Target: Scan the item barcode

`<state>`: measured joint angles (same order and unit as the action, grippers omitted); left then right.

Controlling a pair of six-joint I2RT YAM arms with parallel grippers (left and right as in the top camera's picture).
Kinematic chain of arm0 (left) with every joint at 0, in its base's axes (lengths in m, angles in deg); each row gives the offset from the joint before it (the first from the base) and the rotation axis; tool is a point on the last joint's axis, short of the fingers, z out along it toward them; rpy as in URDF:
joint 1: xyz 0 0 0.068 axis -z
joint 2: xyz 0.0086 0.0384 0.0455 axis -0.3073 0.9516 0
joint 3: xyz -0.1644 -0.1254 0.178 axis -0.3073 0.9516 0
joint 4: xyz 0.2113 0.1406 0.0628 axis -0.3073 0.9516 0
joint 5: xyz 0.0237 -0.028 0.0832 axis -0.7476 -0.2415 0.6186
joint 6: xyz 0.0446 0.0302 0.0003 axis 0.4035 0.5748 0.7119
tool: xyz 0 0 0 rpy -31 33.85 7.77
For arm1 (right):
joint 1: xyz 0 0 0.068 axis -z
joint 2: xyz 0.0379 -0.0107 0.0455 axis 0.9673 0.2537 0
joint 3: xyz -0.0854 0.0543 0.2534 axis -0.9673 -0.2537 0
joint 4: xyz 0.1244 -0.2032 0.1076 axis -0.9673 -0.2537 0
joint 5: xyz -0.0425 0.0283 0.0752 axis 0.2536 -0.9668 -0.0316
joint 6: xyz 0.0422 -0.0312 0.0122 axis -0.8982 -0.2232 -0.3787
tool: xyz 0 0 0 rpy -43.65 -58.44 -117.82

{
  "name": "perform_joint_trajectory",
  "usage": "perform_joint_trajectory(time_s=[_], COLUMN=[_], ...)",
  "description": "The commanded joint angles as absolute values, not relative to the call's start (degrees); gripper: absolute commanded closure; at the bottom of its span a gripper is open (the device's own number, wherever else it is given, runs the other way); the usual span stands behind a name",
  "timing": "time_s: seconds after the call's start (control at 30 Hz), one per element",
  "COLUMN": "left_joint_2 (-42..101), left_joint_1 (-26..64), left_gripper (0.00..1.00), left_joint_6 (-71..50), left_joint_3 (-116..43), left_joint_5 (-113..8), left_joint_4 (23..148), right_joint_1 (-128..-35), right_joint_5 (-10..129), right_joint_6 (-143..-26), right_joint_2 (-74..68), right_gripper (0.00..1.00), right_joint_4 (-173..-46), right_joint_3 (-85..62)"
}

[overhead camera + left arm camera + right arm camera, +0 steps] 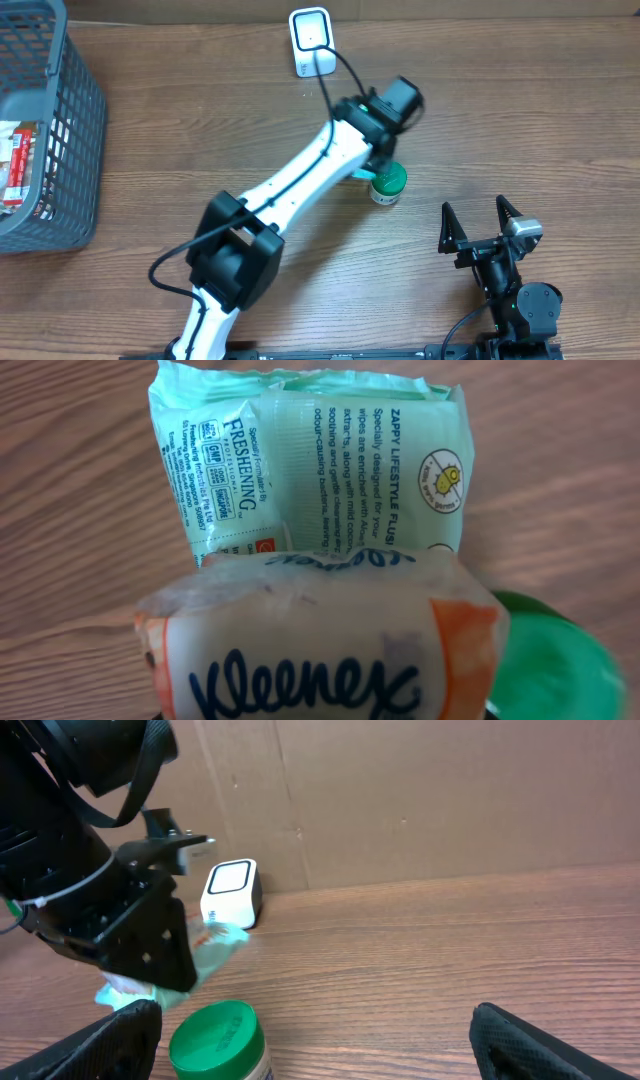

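A Kleenex tissue pack (320,650), white with orange ends, fills the bottom of the left wrist view right at the jaws and hides the fingers. My left gripper (378,158) is part open and holds it up above the table. Under and beyond it, a pale green wipes pack (310,470) is held up off the wood along with it. The white barcode scanner (311,42) stands at the back of the table, well apart from the packs. My right gripper (478,222) rests open at the front right with nothing between its fingers.
A green-lidded jar (388,183) stands upright just in front of the left gripper, close to the packs. A grey mesh basket (45,130) holding packaged goods sits at the far left. A cardboard wall (420,790) rises behind the scanner (230,892).
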<state>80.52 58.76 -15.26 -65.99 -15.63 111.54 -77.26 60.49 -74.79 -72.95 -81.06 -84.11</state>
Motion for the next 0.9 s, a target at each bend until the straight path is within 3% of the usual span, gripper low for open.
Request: perform_joint_trajectory(time_s=[0.0,0.27,0.63,0.87], left_joint_2=[79.0,79.1,79.1,79.1], left_joint_1=[57.2,57.8,61.5,62.2], left_gripper=[0.68,0.68,0.69,0.74], left_joint_6=[-16.5,-16.7,-16.7,-20.8], left_joint_3=[-67.7,-61.8,-58.5,-58.5], left_joint_5=[-17.1,-17.7,-34.7,-38.8], left_joint_4=[112.2,109.7,105.6,106.0], right_joint_1=[-77.2,-77.2,-77.2,-77.2], right_joint_5=[60.6,60.6,60.6,60.6], right_joint_6=[-74.9,-74.9,-74.9,-74.9], right_joint_2=[-73.5,-73.5,-73.5,-73.5], right_gripper=[0.00,0.00,0.00,0.00], right_joint_4=[-80.9,-80.9,-80.9,-80.9], right_joint_3=[-84.7,-84.7,-84.7,-84.7])
